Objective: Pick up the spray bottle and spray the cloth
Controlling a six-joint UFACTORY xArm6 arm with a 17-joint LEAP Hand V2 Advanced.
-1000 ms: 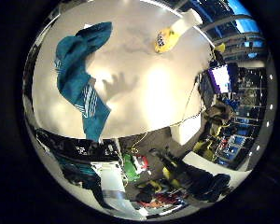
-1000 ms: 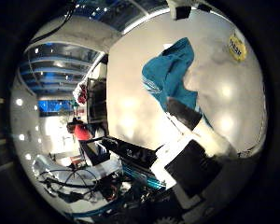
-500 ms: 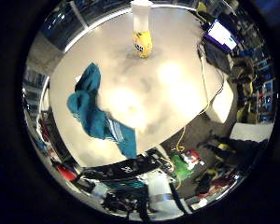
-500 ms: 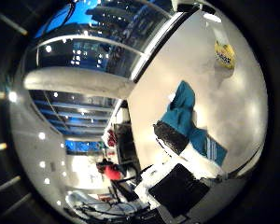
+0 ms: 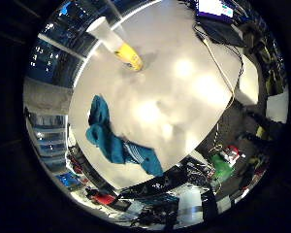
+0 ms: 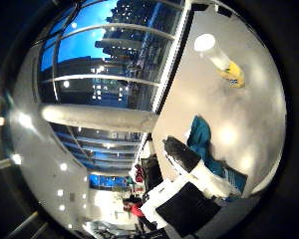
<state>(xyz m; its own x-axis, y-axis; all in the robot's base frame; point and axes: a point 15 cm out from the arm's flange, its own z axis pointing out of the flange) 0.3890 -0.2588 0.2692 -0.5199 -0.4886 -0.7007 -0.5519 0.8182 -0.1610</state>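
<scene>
A spray bottle [image 5: 117,45] with a white upper part and a yellow base stands upright on the white table [image 5: 184,97]. A teal cloth [image 5: 117,145] with a few white stripes lies crumpled on the same table, well apart from the bottle and close to the table's edge. Both look small, far from the palm. In the thumb side view one black-tipped white finger [image 6: 189,164] of my right hand [image 6: 189,199] reaches in over the cloth's edge, straight and holding nothing. The bottle [image 6: 222,59] stands beyond it, untouched.
A laptop [image 5: 218,19] sits at the far side of the table, with a cord [image 5: 223,73] running from it over the table's edge. Beyond the table lie floor clutter and a green object [image 5: 222,167]. Large windows [image 6: 119,50] and a pillar [image 6: 99,118] stand behind.
Both palm views have swung round and tilted, so the camera has moved. The bottle and the cloth lie on the table as before, and now show more room behind.
</scene>
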